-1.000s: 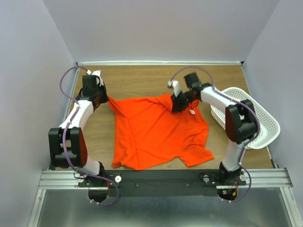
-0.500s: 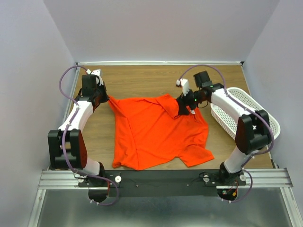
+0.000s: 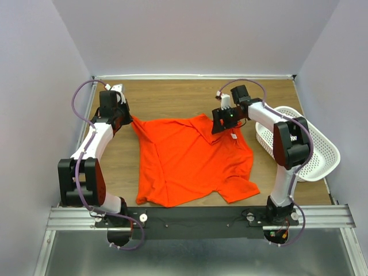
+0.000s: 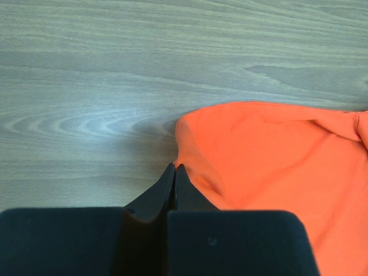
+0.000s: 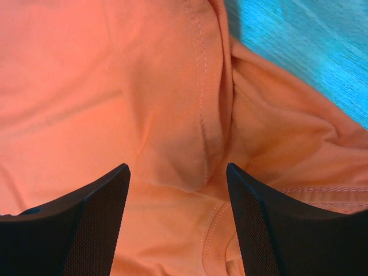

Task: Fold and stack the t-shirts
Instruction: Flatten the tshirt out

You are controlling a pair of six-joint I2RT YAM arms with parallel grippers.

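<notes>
One bright orange t-shirt (image 3: pixel 187 161) lies crumpled on the wooden table, its white label (image 3: pixel 234 137) near the far right. My left gripper (image 3: pixel 129 119) is shut on the shirt's far-left corner; in the left wrist view the closed fingertips (image 4: pixel 174 168) pinch the cloth edge (image 4: pixel 190 155). My right gripper (image 3: pixel 221 130) is open, directly over the folded cloth near the collar. In the right wrist view its two fingers (image 5: pixel 98 213) straddle a hemmed fold (image 5: pixel 201 138) without gripping it.
A white perforated plastic basket (image 3: pixel 299 144) stands at the right edge of the table, tilted, close to the right arm. Bare wood (image 3: pixel 172 98) lies behind the shirt. Grey walls close in the table on three sides.
My right gripper has swung right, then come back over the collar area, open. The cloth there is still folded. The left arm has not moved.
</notes>
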